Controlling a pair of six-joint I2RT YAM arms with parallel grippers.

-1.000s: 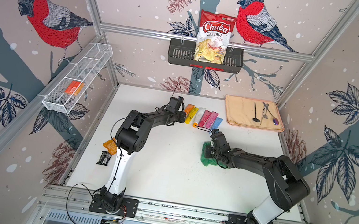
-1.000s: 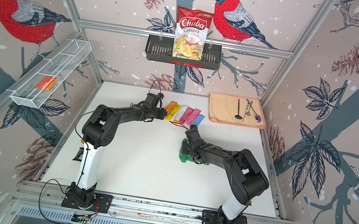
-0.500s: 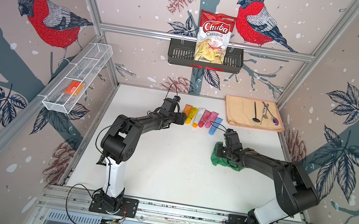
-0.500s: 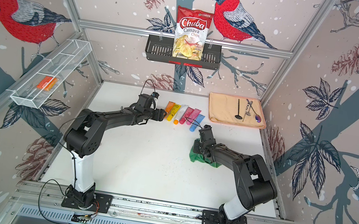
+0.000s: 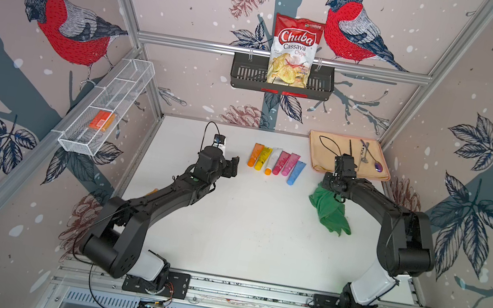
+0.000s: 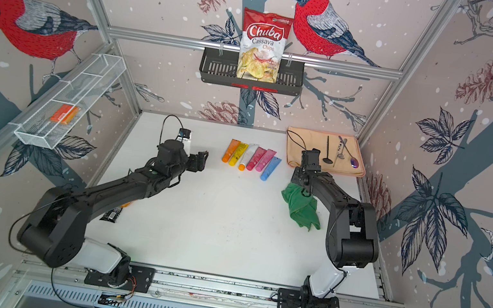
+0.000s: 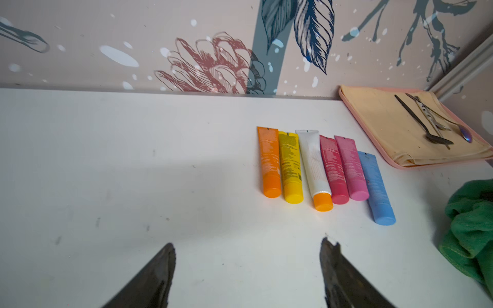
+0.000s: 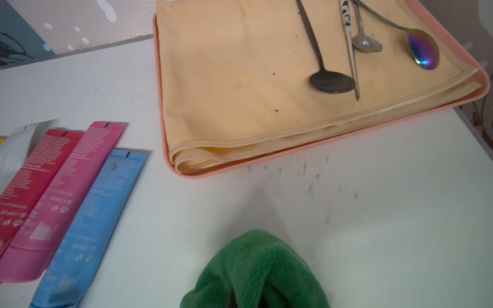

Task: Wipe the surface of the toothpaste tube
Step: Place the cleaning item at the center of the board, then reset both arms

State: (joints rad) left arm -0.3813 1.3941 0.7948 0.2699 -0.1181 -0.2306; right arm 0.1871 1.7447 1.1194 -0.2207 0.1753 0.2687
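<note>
In a top view the toothpaste tubes [image 5: 274, 163] lie in a row on the tabletop [image 5: 242, 229], long axes 12-to-6, just at 3 o'clock of the left gripper [image 5: 233, 168], its fingers [image 7: 164, 269] wide and empty; the right gripper [image 5: 327, 189], farther off at their 3 o'clock, clamps the green cloth [image 5: 332, 211].

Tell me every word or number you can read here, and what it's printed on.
"Chuba": chip bag, white letters on red.
"Cassava Chips": same bag, just under the brand.
"60 ml": pink tube and blue tube, in the right wrist view.
Too small or blurred to read: the tubes' other fine print and the bag's smaller lines.
</note>
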